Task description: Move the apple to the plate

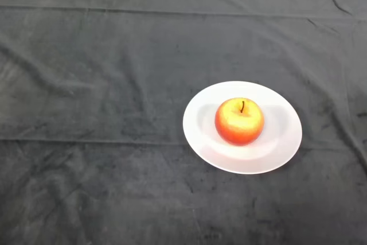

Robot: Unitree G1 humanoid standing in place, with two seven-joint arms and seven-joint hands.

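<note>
The apple (239,121) sits on the plate (284,142), close to the plate's middle. It stands upright, with its dark stem pointing up and leaning slightly. Its skin is red-orange, with a yellow patch around the stem hollow and down the upper left side. A bare white rim of the plate shows all the way round the apple; the rim is widest on the plate's right and lower sides.

The plate is white, round and shallow. It lies flat on the dark cloth (92,113) that covers the table. Relative to the plate, the greater part of the cloth extends to the left and toward the far edge; a narrower strip lies to the right and toward the near edge.

The cloth is dark grey and creased. One long fold runs across it beyond the plate, and another runs level with the plate's near part. Fainter wrinkles lie left of the plate.
</note>
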